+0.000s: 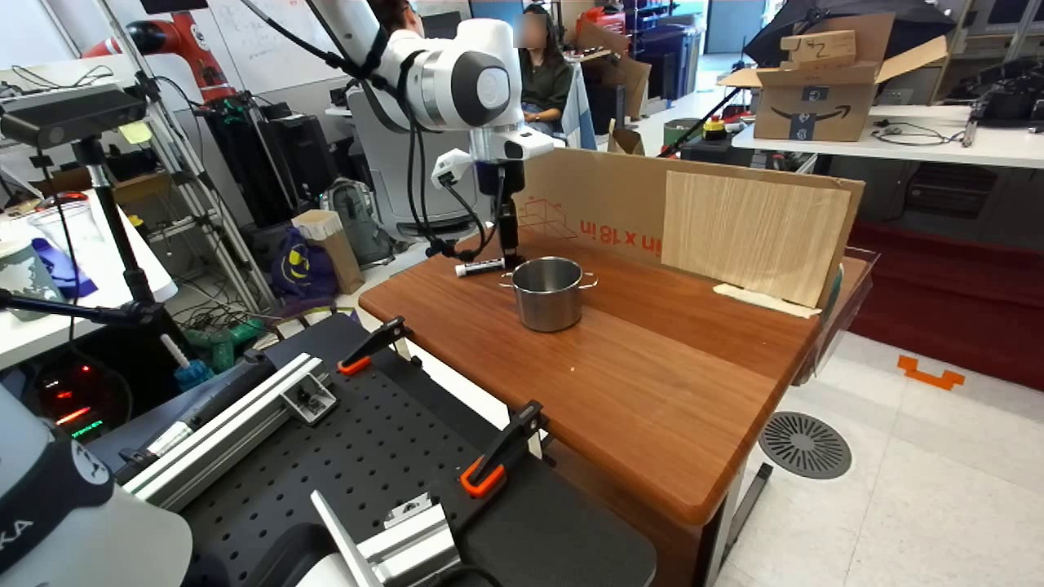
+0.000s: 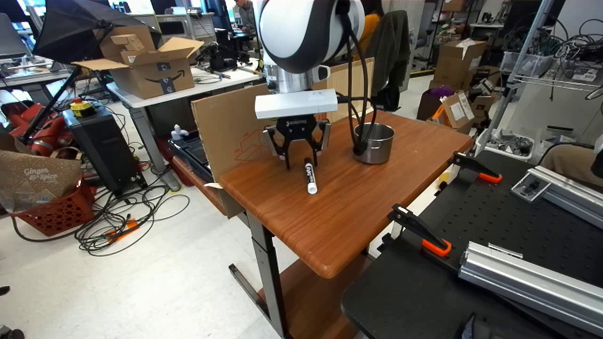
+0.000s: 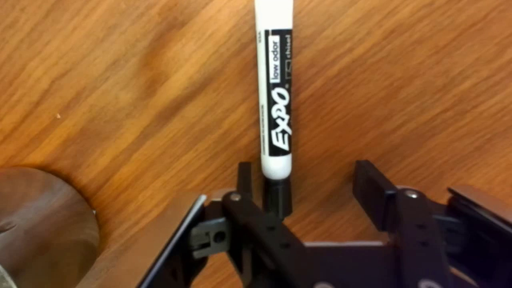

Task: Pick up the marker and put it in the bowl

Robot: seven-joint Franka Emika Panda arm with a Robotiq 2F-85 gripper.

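The marker lies flat on the wooden table, white and black with a black cap. It shows in both exterior views (image 1: 481, 267) (image 2: 310, 176) and in the wrist view (image 3: 278, 96). My gripper (image 3: 303, 176) is open, its fingers pointing down at the marker's cap end. In the wrist view the cap sits between the fingers, closer to the left one, its end partly hidden. The gripper also shows in both exterior views (image 1: 511, 259) (image 2: 301, 165). The bowl, a silver metal pot with side handles, stands upright beside the gripper (image 1: 550, 302) (image 2: 377, 146) and partly at the wrist view's left edge (image 3: 44, 224).
The wooden table (image 1: 652, 408) has a cardboard sheet (image 1: 603, 204) standing along one edge. Orange-tipped clamps (image 1: 489, 465) sit at the side by the black perforated board (image 1: 351, 440). Arm cables (image 2: 362, 117) hang in front of the bowl in an exterior view.
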